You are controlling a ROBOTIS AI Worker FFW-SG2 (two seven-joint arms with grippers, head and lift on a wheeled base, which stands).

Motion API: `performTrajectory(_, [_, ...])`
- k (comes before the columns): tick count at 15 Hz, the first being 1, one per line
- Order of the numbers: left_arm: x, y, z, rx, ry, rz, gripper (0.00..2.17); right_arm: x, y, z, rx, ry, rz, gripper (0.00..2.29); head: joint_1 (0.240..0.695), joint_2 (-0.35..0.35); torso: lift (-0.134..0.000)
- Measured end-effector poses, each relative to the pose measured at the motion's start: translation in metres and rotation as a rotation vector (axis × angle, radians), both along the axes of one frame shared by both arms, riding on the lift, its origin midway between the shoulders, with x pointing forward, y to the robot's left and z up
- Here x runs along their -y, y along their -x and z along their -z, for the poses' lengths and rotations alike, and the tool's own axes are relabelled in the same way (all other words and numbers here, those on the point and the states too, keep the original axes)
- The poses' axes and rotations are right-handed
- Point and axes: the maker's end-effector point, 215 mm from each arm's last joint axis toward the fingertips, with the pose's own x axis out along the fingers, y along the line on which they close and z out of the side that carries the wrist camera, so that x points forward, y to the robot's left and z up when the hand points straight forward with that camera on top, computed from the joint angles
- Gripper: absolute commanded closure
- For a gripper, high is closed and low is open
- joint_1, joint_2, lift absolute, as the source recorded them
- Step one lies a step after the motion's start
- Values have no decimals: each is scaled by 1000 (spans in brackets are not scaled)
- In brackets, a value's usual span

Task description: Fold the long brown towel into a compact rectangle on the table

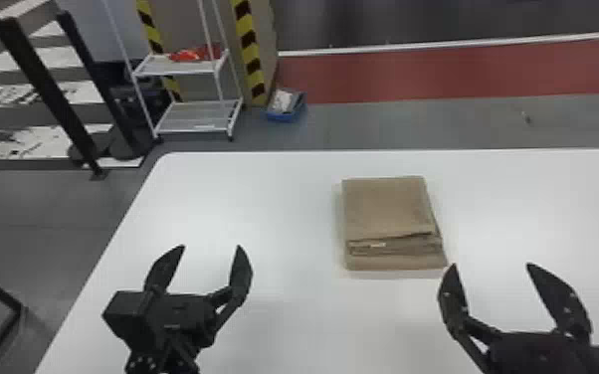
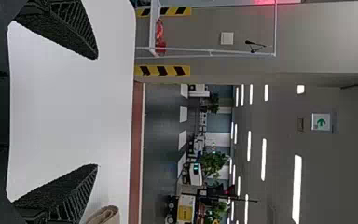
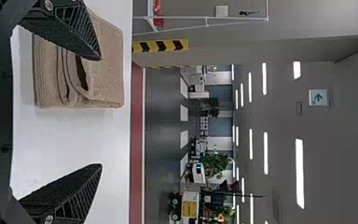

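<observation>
Head view: the brown towel (image 1: pixel 385 206) lies on the table (image 1: pixel 283 209) as a flat, layered block, ahead of both claws and between their lines of reach. The right claw (image 1: pixel 491 265) is clearly the nearer; the towel sits forward and to the left of it, its near right corner just beside that claw in this view, though how high the claw hangs above it I cannot tell. The left claw (image 1: pixel 211 246) is well apart, with bare table between, and the towel lies forward and to its right. Both claws are spread wide and empty. The block's longer axis seems to run away from the robot, layered edges showing toward the near end. Folding looks all but done; any tidying would call for the right claw to go forward and leftward.
</observation>
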Motion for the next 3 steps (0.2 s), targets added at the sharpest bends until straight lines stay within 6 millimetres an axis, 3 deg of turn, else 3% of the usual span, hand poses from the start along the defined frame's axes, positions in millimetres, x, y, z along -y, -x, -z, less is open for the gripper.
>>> performTrajectory(3, [0,0,0,0,0,1,39,0,1,0,0,0,0,66,695,162,-121])
